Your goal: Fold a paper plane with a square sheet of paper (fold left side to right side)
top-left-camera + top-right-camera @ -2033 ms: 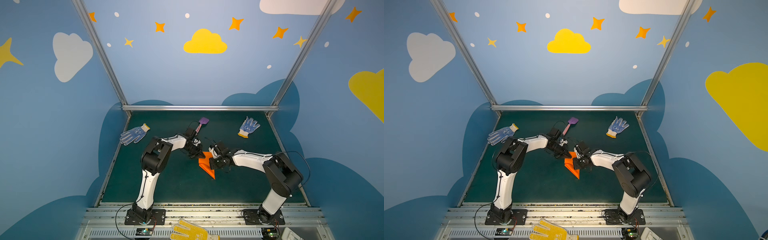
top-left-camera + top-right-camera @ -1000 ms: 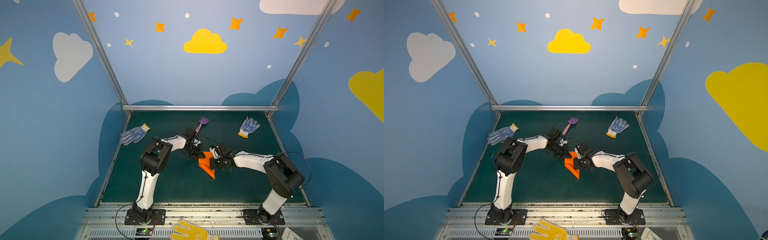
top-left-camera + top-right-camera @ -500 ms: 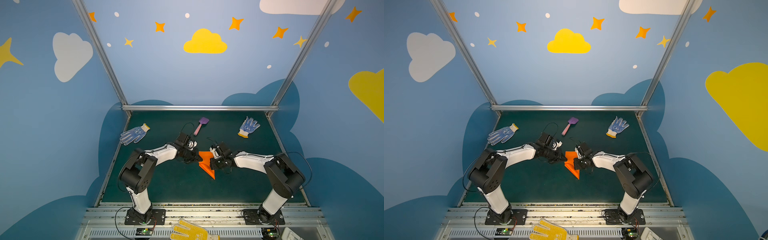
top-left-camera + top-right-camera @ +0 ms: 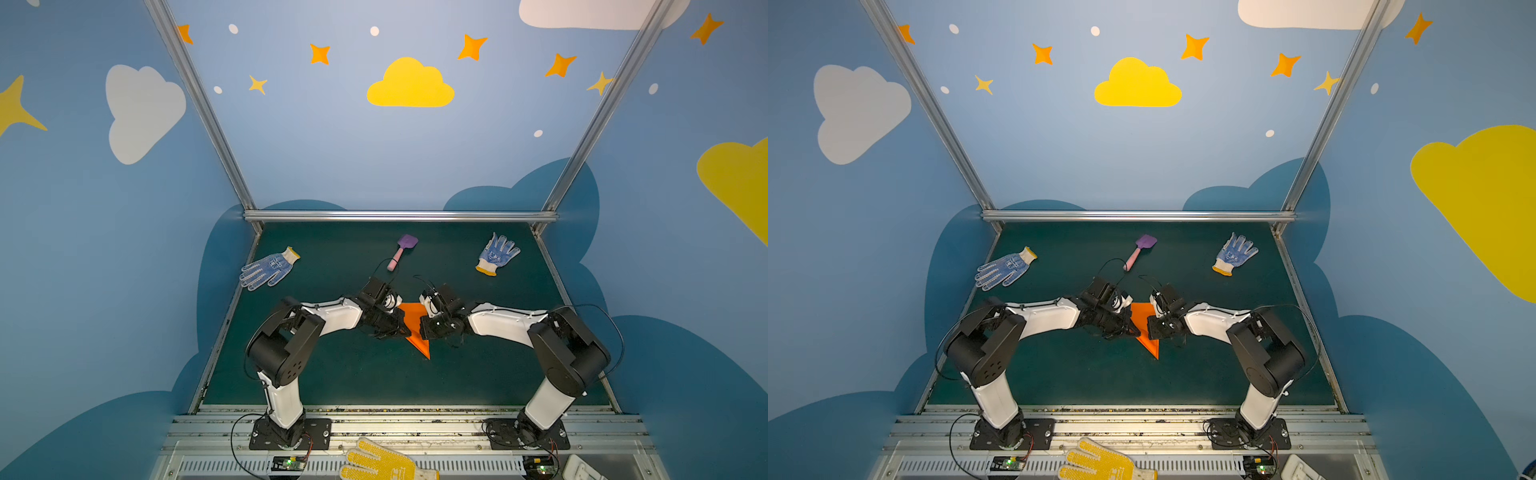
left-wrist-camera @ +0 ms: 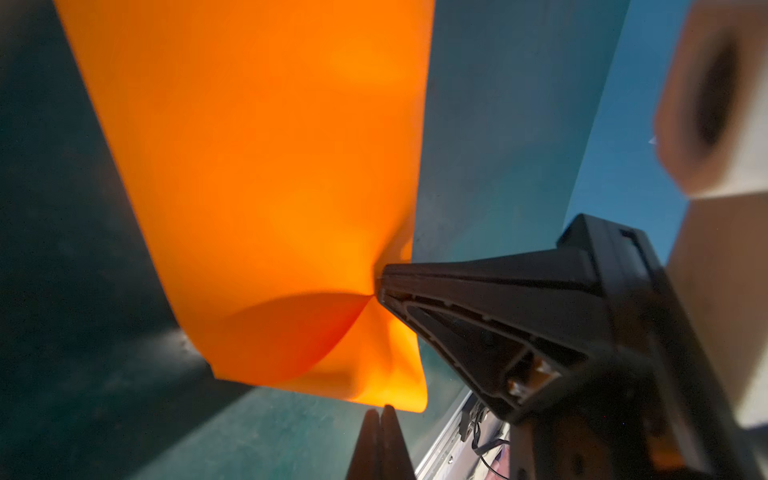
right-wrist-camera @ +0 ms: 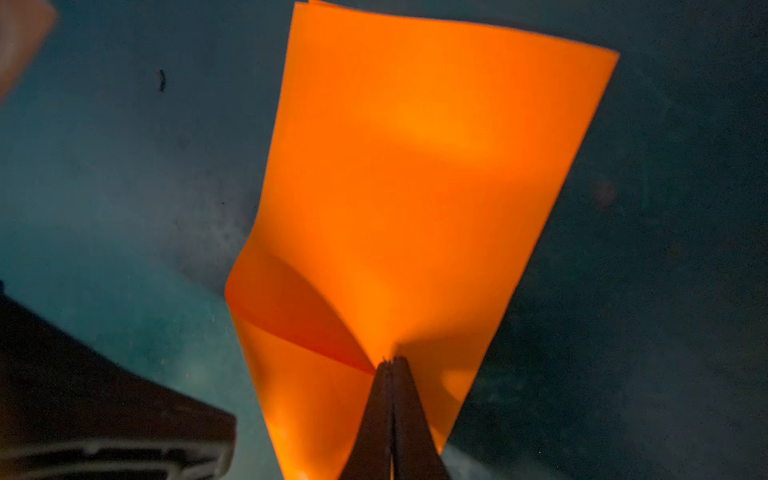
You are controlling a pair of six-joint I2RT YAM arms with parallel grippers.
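Note:
The square sheet of paper is bright orange, folded over and lying on the green mat between both grippers. In both top views it tapers to a point towards the front. My right gripper is shut on the paper a little in from its edge, where two layers meet. The left gripper is shut, its tips just beside the rim of the paper near a curled corner. In the left wrist view the right gripper bites the sheet from the side.
A purple-headed, pink-handled spatula lies behind the grippers. Blue-dotted gloves lie at the back left and back right. A yellow glove rests on the front rail. Metal frame rails border the mat.
The left arm's elbow swung out and down to the left. Its gripper came from the paper's far side to its left edge and closed. The right gripper kept its hold.

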